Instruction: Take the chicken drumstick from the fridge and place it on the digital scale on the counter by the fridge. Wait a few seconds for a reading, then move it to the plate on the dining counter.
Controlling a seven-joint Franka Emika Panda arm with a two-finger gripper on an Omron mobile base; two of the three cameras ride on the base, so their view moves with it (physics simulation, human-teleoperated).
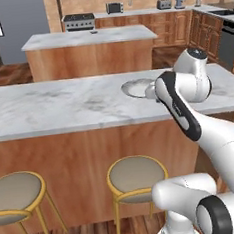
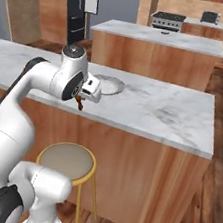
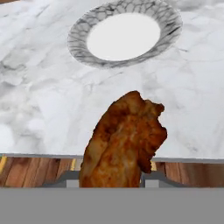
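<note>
- Left base view: the plate (image 1: pixel 136 87) is seen lying flat on the white marble surface (image 1: pixel 63 106) of the dining counter. The white arm (image 1: pixel 188 107) is bent over the near edge, and part of the plate is hidden by it. Two stools (image 1: pixel 136 175) are seen under the edge.
- Right base view: the gripper (image 2: pixel 80 101) is held over the near edge of the surface. The chicken drumstick (image 2: pixel 79 103) is pinched in the closed jaws and hangs down. The plate is seen just past it, further in.
- Hand view: the drumstick is gripped at the bottom, its long side pointing towards the plate. The plate lies straight ahead, near but apart. A short reach forward is probably needed next.
</note>
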